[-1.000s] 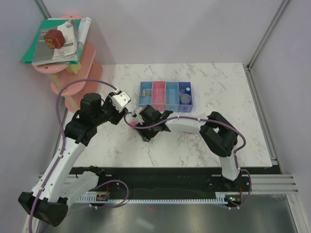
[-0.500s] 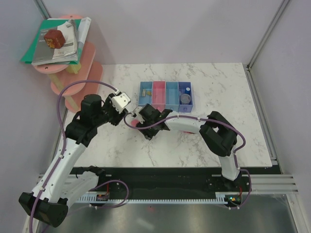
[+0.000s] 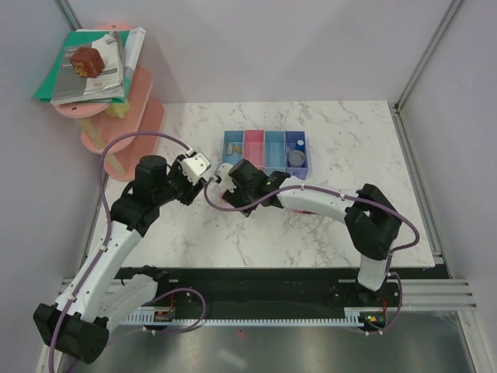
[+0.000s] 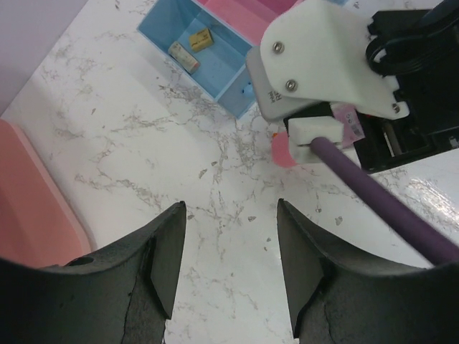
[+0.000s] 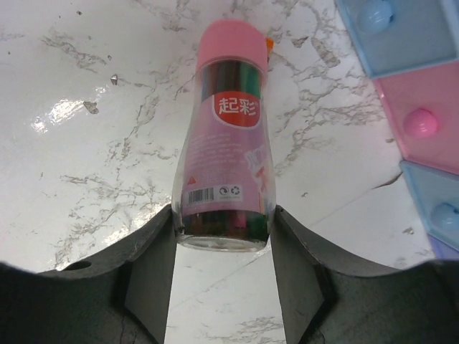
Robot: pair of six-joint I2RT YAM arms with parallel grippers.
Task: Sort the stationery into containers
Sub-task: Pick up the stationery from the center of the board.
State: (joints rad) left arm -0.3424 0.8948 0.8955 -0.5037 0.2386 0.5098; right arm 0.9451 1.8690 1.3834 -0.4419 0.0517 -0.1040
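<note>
My right gripper point(image 5: 224, 222) is shut on the base of the pink-capped dark tube point(image 5: 228, 136), whose cap points away from the wrist. In the top view the right gripper point(image 3: 220, 190) and the tube point(image 3: 211, 199) are just in front of the left end of the containers point(image 3: 264, 151), a row of four joined trays. The left light blue tray point(image 4: 190, 46) holds tiny tan blocks point(image 4: 199, 39). The darker blue tray point(image 3: 296, 148) holds a grey blue-capped cylinder point(image 3: 296, 158). My left gripper point(image 4: 229, 244) is open and empty over bare marble, close to the left of the right gripper.
A tiered pink round shelf point(image 3: 124, 116) stands at the back left with stacked books and papers point(image 3: 89, 66) and a brown block on top. A small orange bit point(image 5: 269, 44) shows beside the tube's cap. The right arm's purple cable point(image 4: 380, 201) crosses near the tube.
The right arm has stretched out, its elbow swinging right and its wrist shifting slightly toward the trays. The left gripper has dropped a little toward the near edge.
</note>
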